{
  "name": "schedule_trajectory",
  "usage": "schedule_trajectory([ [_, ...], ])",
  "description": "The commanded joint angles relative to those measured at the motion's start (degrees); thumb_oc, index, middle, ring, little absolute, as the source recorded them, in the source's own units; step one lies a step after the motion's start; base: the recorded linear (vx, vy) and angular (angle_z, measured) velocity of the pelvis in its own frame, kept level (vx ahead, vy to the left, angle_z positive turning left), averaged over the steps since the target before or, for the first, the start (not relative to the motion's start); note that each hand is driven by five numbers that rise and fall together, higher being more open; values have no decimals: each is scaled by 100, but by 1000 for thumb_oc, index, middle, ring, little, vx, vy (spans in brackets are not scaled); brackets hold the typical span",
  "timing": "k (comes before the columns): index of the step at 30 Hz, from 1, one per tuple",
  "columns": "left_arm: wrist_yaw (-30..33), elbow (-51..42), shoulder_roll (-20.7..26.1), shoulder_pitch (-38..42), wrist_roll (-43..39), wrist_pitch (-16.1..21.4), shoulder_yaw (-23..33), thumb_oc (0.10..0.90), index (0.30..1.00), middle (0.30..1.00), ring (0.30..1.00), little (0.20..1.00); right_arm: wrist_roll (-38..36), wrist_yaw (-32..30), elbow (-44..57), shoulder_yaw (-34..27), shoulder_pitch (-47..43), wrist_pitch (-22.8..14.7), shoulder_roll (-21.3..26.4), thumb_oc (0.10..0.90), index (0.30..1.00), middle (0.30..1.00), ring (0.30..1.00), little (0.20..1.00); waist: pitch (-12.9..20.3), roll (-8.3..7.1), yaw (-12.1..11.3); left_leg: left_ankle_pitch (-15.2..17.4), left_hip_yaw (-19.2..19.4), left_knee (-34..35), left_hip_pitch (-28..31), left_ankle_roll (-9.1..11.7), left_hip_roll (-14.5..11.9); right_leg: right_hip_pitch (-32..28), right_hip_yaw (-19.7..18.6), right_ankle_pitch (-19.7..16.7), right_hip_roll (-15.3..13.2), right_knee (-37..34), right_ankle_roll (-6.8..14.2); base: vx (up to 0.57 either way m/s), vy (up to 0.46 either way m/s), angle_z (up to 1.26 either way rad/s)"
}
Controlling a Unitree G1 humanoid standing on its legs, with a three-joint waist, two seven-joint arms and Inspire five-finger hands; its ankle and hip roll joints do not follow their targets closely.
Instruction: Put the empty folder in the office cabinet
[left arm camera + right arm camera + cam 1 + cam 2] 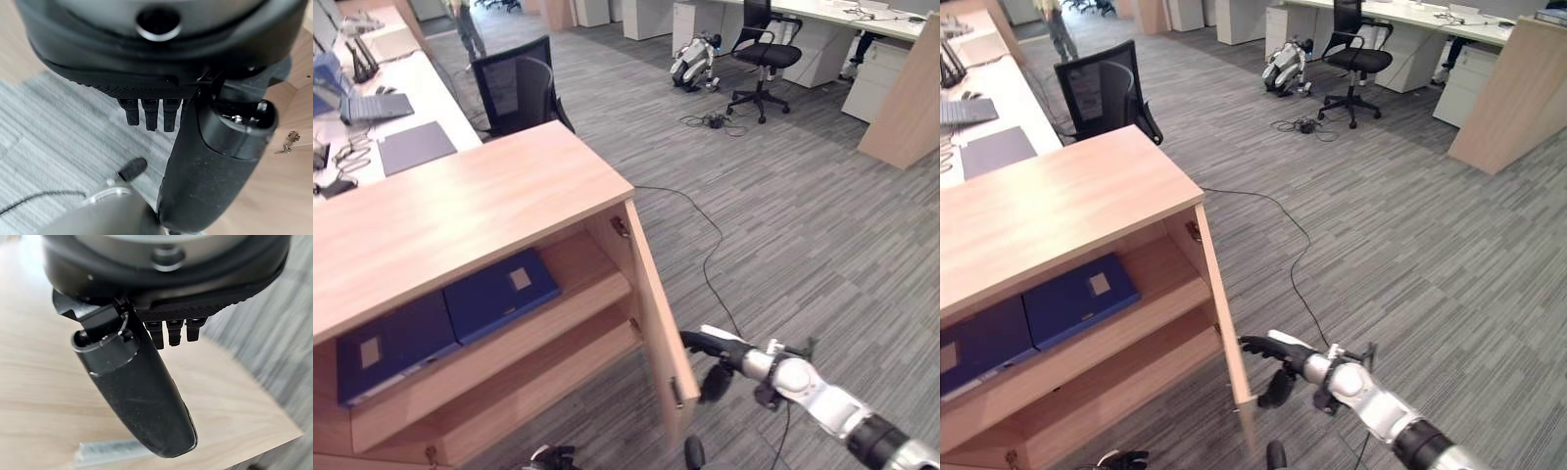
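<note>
Open-plan office: grey striped carpet (803, 215), black swivel chairs at 11 (519, 88) and 1 o'clock (766, 54), long white worktop (431, 98) at 10 o'clock carrying a laptop (374, 106), pale wood cabinet (460, 211) at 9 o'clock shelving blue folders (499, 292).

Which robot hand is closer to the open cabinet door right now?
The right robot hand, reaching to the outer face of the cabinet door near its free edge. The left robot hand sits low, in front of the cabinet's open shelves, farther from it.
</note>
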State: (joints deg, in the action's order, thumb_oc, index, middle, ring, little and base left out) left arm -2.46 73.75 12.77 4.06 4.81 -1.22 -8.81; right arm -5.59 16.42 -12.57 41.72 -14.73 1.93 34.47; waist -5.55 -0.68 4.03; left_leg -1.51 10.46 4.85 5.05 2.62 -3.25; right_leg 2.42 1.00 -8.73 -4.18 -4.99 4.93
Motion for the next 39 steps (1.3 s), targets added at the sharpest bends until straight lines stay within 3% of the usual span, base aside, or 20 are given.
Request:
schedule_trajectory([
  [1,164,299,367,206,91,47,-224,800,900,900,900,900,-145,72,281,127,-1034,-560,-716,800,900,900,900,900,-66,-104,-310,397,-188,15,-153,-402,615,395,112,299,-148,559,300,-58,87,13],
  [7,244,424,456,120,117,14,-86,800,900,900,900,900,-96,107,149,355,-1106,-539,-969,800,900,900,900,900,-99,-164,-443,367,-277,15,-212,-439,701,431,193,211,-251,498,354,-35,70,16],
  [15,290,844,589,-263,66,-108,408,800,900,900,900,900,62,114,-72,580,-1357,-483,-1315,800,900,900,900,900,-144,-288,-831,293,-604,15,-290,-490,828,356,562,161,-482,478,433,-24,51,26],
  [21,352,1261,983,-429,296,-197,808,800,900,900,900,900,-36,87,-69,712,-1281,-563,-1535,800,900,900,900,900,-44,-493,-1137,316,-900,15,-246,-520,892,187,880,286,-659,612,473,41,12,35],
  [25,406,1229,1102,-407,274,-205,940,800,900,900,900,900,-40,44,-118,766,-1240,-600,-1635,800,900,900,900,900,6,-546,-1288,323,-1109,15,-204,-569,936,193,955,458,-806,1018,486,56,20,36],
  [26,467,1169,1168,-341,205,-188,960,800,900,900,900,900,70,5,-138,786,-1184,-614,-1665,800,900,900,900,900,-23,-522,-1358,338,-1345,8,-97,-604,953,189,913,588,-879,1484,429,56,13,37],
  [29,508,1115,1179,-237,130,-186,899,800,900,900,900,900,284,-60,-331,769,-1046,-587,-1672,800,900,900,900,900,-3,-521,-1358,320,-1637,5,-51,-606,992,262,801,615,-880,1889,351,102,-24,90],
  [32,633,1040,1172,-15,-69,-155,718,800,900,900,900,900,535,-280,-908,665,-705,-540,-1634,800,900,900,900,900,5,-487,-1208,274,-2159,-38,-9,-557,982,407,113,1040,-364,2094,218,91,-85,89],
  [33,651,1017,1172,104,-164,-103,591,800,900,900,900,900,620,-353,-1164,498,-351,-484,-1451,800,900,900,900,900,-35,-517,-1046,194,-2526,-85,-60,-516,1053,521,-510,1170,84,1892,250,60,-196,169],
  [34,637,964,1166,202,-177,-80,477,800,900,900,900,900,770,-390,-1313,285,-1,-433,-1240,800,900,900,900,900,-64,-581,-950,159,-2908,-126,-152,-431,1152,418,-713,1221,226,1590,240,21,-162,239],
  [37,671,885,1179,199,-248,-52,451,800,900,900,900,900,958,-408,-1511,73,288,-362,-1072,800,900,900,900,900,22,-629,-932,122,-3101,-96,-230,-360,1139,281,-535,1225,202,1383,170,51,-211,205],
  [38,701,817,1198,148,-360,-28,505,800,900,900,900,900,1238,-400,-1782,-129,678,-267,-882,800,900,900,900,900,132,-703,-989,131,-3281,-88,-282,-237,1068,72,-278,1243,242,1060,105,116,-399,58],
  [39,716,794,1206,135,-432,-11,540,800,900,900,900,900,1350,-400,-1995,-193,776,-225,-822,800,900,900,900,900,138,-729,-1016,153,-3321,-143,-324,-205,1034,19,-256,1241,276,977,82,91,-324,53],
])
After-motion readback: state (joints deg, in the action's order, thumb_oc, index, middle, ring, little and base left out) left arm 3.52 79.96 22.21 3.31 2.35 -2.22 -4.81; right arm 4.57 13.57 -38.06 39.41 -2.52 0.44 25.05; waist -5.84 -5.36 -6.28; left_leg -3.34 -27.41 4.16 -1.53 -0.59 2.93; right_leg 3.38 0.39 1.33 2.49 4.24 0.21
